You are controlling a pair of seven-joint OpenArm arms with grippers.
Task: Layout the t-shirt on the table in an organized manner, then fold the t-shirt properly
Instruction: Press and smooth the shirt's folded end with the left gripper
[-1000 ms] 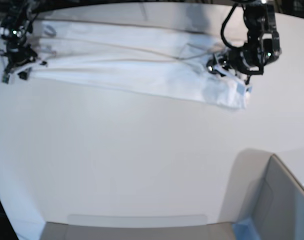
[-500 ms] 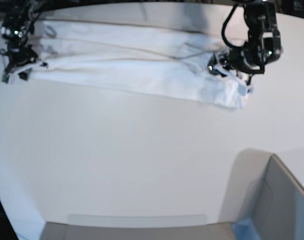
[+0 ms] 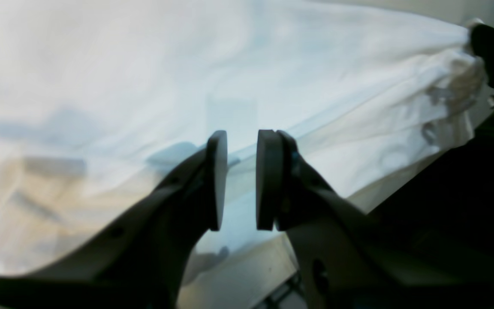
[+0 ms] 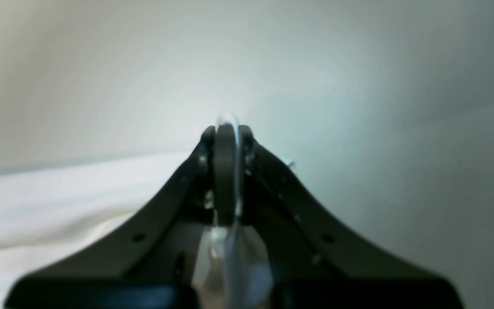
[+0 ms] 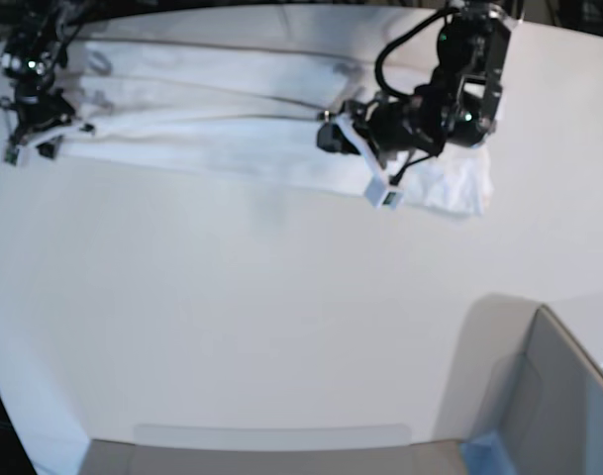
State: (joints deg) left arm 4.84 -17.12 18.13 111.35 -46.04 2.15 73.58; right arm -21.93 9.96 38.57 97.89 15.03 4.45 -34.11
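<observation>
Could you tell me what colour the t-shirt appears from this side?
Plain white; the t-shirt shows no print here, clearest in the base view.

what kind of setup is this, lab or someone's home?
Most likely a lab or robot test bench, not a home. A white t-shirt lies stretched across a large bare white table, worked by two black robot arms, with a grey box at the near corner. No household furnishings show.

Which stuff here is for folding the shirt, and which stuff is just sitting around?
For the job:
- t-shirt, stretched out white
- table under it
- right pincer, shut on the shirt's end
- left pincer, partly open over the cloth

Just sitting around:
- grey box with a blue edge, near corner
</observation>
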